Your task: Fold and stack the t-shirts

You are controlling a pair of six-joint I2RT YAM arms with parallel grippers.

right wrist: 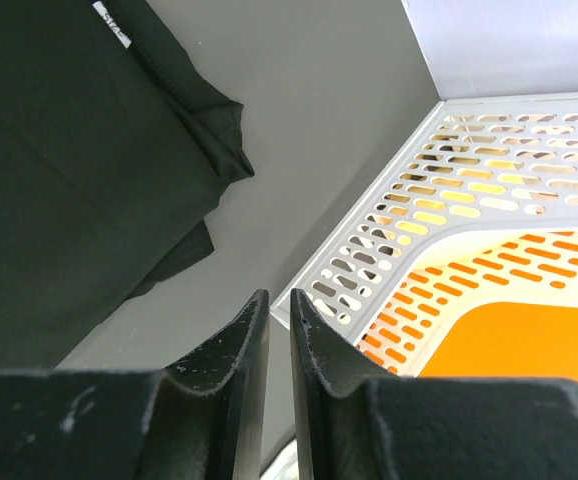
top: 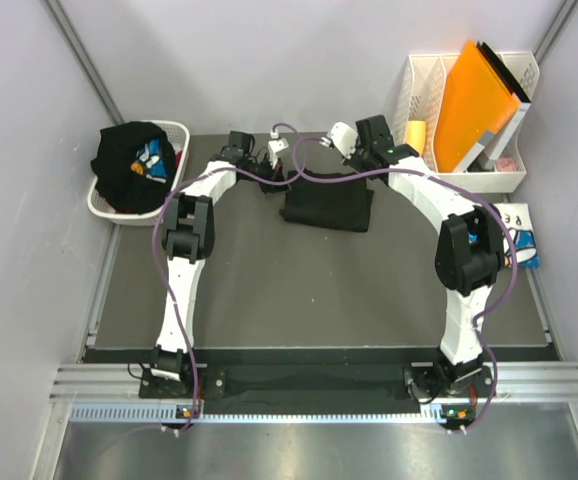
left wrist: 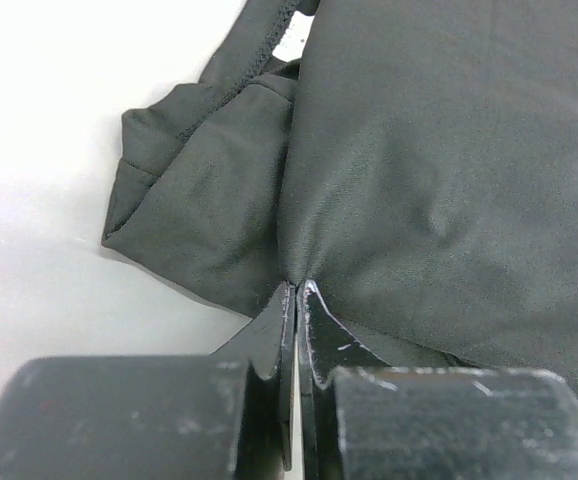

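Note:
A folded black t-shirt (top: pixel 327 207) lies at the back middle of the dark mat. My left gripper (top: pixel 277 172) sits at its left edge. In the left wrist view the left gripper (left wrist: pixel 297 285) is shut, and the black t-shirt (left wrist: pixel 439 170) puckers where the tips pinch it. My right gripper (top: pixel 374 150) hovers past the shirt's right end. In the right wrist view the right gripper (right wrist: pixel 277 295) has its jaws a narrow slit apart with nothing between them, and the black t-shirt (right wrist: pixel 69 170) lies to its left. Another black t-shirt with a blue print (top: pixel 134 165) is heaped in the basket. A folded white t-shirt (top: pixel 521 235) lies at the right edge.
A white laundry basket (top: pixel 174 130) stands at the back left. A white perforated file holder (top: pixel 514 180) with an orange folder (top: pixel 474 105) stands at the back right, and this file holder (right wrist: pixel 449 190) is close ahead of the right fingers. Grey walls enclose the back and both sides.

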